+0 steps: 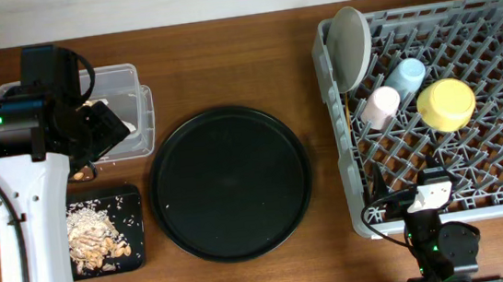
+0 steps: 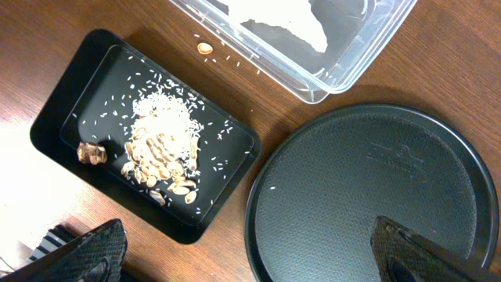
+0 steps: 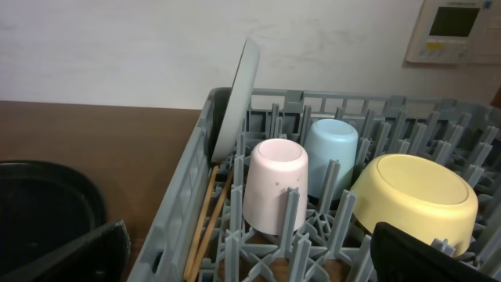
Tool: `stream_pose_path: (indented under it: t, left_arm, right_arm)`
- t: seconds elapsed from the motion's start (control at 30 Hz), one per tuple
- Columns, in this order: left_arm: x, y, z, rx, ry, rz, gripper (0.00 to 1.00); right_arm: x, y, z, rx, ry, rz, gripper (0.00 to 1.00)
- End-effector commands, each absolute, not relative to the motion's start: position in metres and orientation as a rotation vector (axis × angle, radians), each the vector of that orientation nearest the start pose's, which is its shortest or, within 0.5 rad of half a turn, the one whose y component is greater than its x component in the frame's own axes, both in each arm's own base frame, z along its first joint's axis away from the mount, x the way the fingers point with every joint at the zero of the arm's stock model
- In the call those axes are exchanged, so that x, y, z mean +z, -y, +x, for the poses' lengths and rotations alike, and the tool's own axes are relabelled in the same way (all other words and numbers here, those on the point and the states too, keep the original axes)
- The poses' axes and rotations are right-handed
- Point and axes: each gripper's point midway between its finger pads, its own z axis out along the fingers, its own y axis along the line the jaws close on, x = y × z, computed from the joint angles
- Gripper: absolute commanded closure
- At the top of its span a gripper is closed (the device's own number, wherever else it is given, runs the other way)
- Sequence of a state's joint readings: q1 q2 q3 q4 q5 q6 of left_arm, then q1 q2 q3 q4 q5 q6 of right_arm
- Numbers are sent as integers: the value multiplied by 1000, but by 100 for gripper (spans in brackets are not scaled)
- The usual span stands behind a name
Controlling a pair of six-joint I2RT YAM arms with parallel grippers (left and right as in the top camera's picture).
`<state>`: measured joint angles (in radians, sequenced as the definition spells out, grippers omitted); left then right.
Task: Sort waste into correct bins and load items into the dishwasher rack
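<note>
While both arms hang idle, I check each side in turn; the left gripper [image 2: 249,235] has its fingers spread wide with nothing between them, above the wooden table [image 1: 225,60] where the small black tray [image 2: 55,125] and the large round black tray [image 2: 368,188] nearly meet; beige food scraps [image 2: 156,153] and white rice grains lie heaped in the small tray, and one stray crumb [image 2: 205,48] sits on the wood between it and the clear tub [image 2: 344,74]; white tissue [image 2: 274,19] lies inside that tub; I cannot make out the wrapper.

The right gripper [image 3: 250,231] is also wide apart and empty, at the near edge of the dishwasher rack [image 1: 337,142], looking in over the pegs; the grey plate [image 3: 235,102] stands on edge against the wall nearest the round tray; the chopsticks [image 3: 205,223] lie slanted just below it, along that wall; the pink cup [image 3: 274,184] and light-blue cup [image 3: 333,153] sit bottom-up, touching or nearly so; the yellow bowl [image 3: 415,200] rests tilted, dome up, beside them.
</note>
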<state>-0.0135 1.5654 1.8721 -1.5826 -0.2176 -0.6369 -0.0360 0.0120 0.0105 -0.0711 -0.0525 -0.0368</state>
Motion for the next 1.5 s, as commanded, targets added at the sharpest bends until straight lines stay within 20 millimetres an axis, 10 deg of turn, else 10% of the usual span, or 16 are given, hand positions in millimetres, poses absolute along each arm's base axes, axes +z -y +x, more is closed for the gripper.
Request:
stream_pose_path:
  t: [0.0, 1.1, 1.47]
  left_arm:
    - [278, -35, 306, 167, -2638, -901, 1]
    - [275, -36, 294, 210, -2705, -847, 1]
    - [204, -18, 294, 351, -2801, -563, 1]
  right_arm:
    - [156, 2, 246, 15, -1647, 4, 1]
    - [157, 3, 246, 8, -1645, 9, 1]
    - [157, 3, 246, 8, -1645, 9, 2]
